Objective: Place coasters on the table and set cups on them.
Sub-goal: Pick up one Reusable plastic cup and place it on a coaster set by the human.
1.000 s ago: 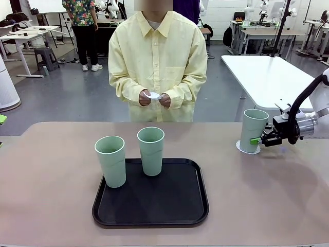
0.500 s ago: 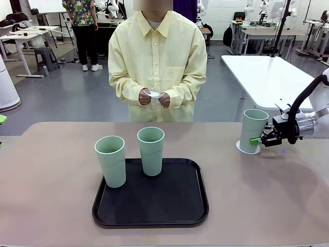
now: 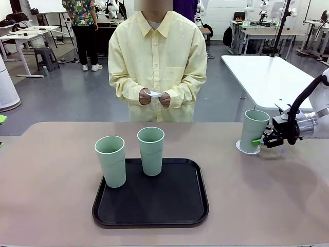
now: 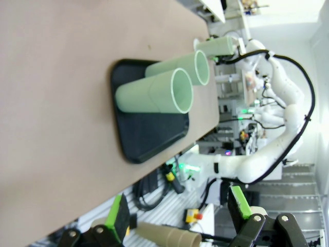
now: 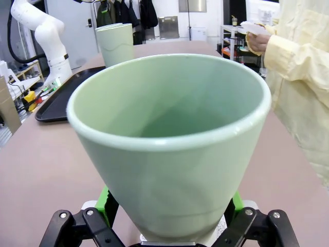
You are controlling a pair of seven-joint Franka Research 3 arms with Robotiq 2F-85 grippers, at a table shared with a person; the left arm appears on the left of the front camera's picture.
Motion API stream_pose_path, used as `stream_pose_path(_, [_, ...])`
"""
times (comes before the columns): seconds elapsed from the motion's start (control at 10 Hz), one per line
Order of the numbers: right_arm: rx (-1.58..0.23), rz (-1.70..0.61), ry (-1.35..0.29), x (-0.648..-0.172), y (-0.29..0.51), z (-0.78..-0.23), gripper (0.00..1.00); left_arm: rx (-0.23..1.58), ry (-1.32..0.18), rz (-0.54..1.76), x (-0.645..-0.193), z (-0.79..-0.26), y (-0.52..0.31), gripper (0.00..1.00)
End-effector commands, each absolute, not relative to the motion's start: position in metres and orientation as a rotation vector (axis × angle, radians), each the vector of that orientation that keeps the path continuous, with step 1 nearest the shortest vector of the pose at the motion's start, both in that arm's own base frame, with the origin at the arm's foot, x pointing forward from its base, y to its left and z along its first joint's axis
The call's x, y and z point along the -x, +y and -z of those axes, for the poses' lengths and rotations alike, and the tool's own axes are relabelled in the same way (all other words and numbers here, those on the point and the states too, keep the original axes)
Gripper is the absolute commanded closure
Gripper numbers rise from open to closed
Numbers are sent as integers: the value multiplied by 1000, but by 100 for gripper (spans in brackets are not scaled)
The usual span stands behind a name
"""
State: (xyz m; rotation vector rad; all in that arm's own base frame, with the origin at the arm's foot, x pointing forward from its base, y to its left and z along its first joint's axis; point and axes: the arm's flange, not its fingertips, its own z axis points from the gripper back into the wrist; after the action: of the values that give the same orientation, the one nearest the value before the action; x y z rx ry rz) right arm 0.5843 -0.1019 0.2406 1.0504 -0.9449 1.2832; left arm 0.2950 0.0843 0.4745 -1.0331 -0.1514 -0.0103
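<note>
Right cup [image 3: 254, 129] is served: it looks upright on a coaster [image 3: 240, 148] at about 2 o'clock on the desk [image 3: 51, 180], close to the far right edge. I judge that one of your three settings is in place.

The right pincer [image 5: 169, 206] flanks that cup low down, with a green pad close against each side. The pads have let go.

The left pincer [image 4: 180, 206] is released, its fingers spread wide with nothing between them.

Two settings are left. The middle cup [image 3: 151, 150] and the left cup [image 3: 110, 160] stand side by side on the black tray [image 3: 154, 206], which lies from the desk's centre toward 6 o'clock. There is no coaster under either of them. At 12 o'clock the person's hands [image 3: 154, 98] hold a small white piece, likely the next coaster; it is too small to be sure. You will need two more coasters laid on bare desk, then a cup carried to each.

All three cups match: tall, tapered, pale mint green, without handles. The right wrist view shows a smooth rounded rim and an empty inside. The coaster is white, and its scalloped edge peeks out at the cup's 9 o'clock side.
</note>
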Motion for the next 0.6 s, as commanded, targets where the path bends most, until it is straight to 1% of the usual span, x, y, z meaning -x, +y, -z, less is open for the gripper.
stream_pose_path(0.0, [-1083,-1322,-911,-588,-108,-239,0,1035,-159,23,-294,-473,86,0])
stream_pose_path(0.5, [-1075,-1330,-904,-591,-114,-238,0,1035,-159,23,-294,-473,86,0])
